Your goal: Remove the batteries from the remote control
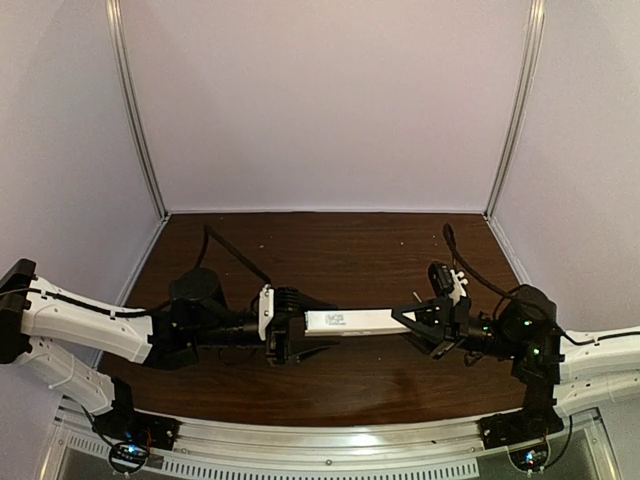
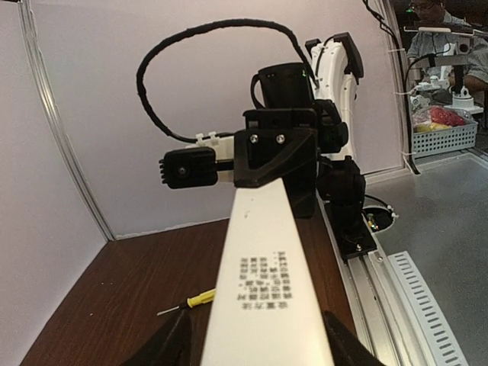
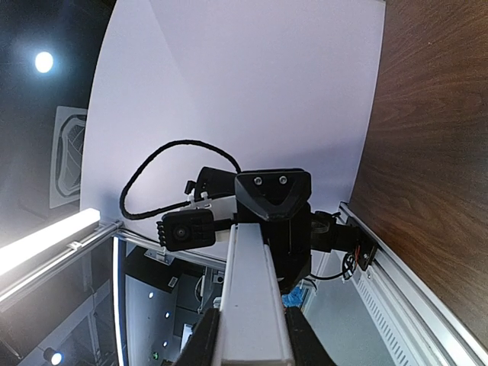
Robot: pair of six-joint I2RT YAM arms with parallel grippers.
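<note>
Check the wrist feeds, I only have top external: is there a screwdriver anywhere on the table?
Observer: Yes. Left wrist view shows a yellow-handled screwdriver lying on the table, left of the remote control in that picture.
Operator: Remote's right end actually clamped?
Observer: Right wrist view says yes: the right hand clamps both sides of its near end.
Operator: Batteries out?
Observer: No batteries show in any view; left wrist view shows only a face with printed text, no open bay.
</note>
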